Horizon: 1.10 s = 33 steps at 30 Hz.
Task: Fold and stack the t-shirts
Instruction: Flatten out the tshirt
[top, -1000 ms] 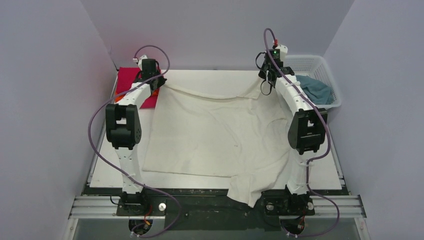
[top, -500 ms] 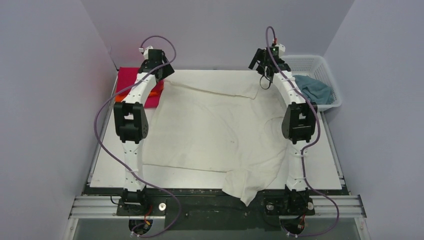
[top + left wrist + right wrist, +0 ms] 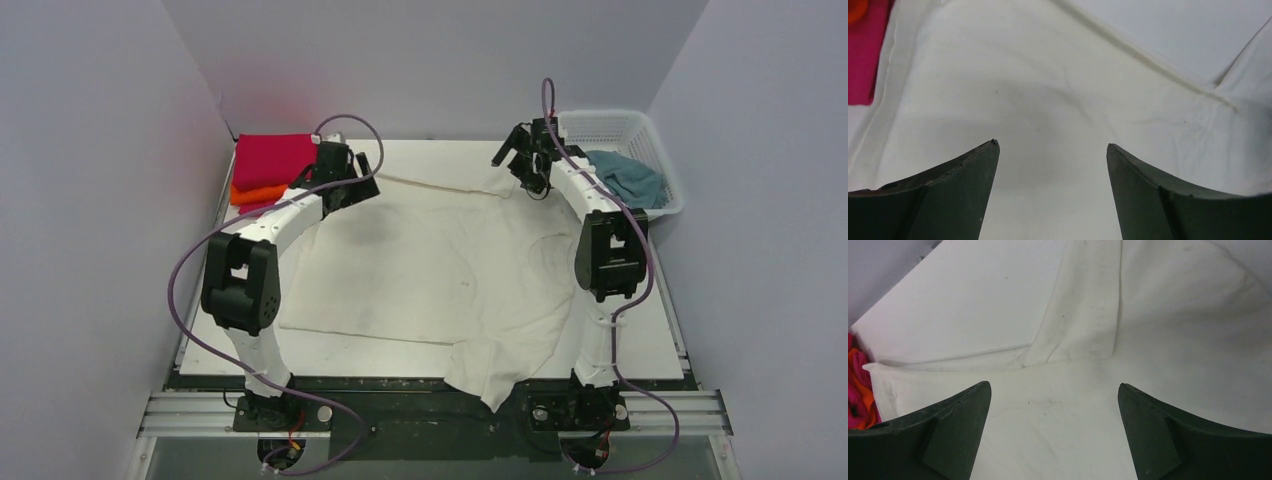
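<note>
The large cream cotton t-shirt (image 3: 430, 270) is lying spread flat on the white surface (image 3: 650, 340), directly under both grippers. The left gripper (image 3: 362, 180) is hovering near the shirt's far left corner with its jaws wide apart, holding nothing. The right gripper (image 3: 518, 160) is hovering near the far right corner, also apart and empty.

The far edge of the shirt is running across from one gripper to the other, so each arm is nearer to its own corner. From the grippers the cloth is stretching back toward the arm bases, where one part is hanging over the near edge of the surface.

Outward from the left gripper, just beside the shirt, the folded magenta-pink t-shirt (image 3: 272, 158) is resting on the folded orange t-shirt (image 3: 258, 192). Outward from the right gripper, the white plastic mesh basket (image 3: 610, 125) is holding the crumpled grey-blue t-shirt (image 3: 625, 178).

The open room for a fold seems to be between the grippers and back toward the bases.
</note>
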Tool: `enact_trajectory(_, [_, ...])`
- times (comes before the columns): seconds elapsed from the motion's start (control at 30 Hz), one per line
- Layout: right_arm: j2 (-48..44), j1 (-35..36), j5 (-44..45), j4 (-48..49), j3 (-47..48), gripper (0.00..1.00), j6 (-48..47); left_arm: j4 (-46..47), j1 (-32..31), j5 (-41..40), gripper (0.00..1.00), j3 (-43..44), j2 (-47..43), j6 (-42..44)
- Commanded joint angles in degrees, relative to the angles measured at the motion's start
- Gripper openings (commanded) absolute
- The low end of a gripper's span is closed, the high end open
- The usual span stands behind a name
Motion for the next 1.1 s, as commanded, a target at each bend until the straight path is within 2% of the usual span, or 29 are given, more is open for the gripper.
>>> enact_trajectory(0.0, [3.78,0.05,-2.72,0.04,0.94,0.92,3.92,6.27,0.15,6.16,0.89,-8.93,-3.12,-1.82])
enact_trajectory(0.23, [9.08,0.05,-3.07,0.26,3.70,0.91,5.79,4.32,0.14,5.75,0.91,-15.26,-2.26,-1.86])
enact_trajectory(0.73, [14.46,0.46,-3.83,6.00,5.61,0.90,7.77,1.97,0.23,3.40,0.92,-18.85,-0.78,-1.35])
enact_trajectory(0.9, [15.33,0.86,-4.28,13.58,5.12,0.90,10.59,1.77,0.23,3.51,0.92,-19.26,-0.34,-1.35])
enact_trajectory(1.0, [17.10,1.54,-4.43,18.25,7.45,0.90,14.22,1.90,0.30,2.88,0.92,-20.69,-0.81,-1.54])
enact_trajectory(1.07, [19.28,2.23,-4.40,24.86,10.83,0.90,17.32,2.05,0.32,2.46,0.92,-21.45,-1.27,-1.48])
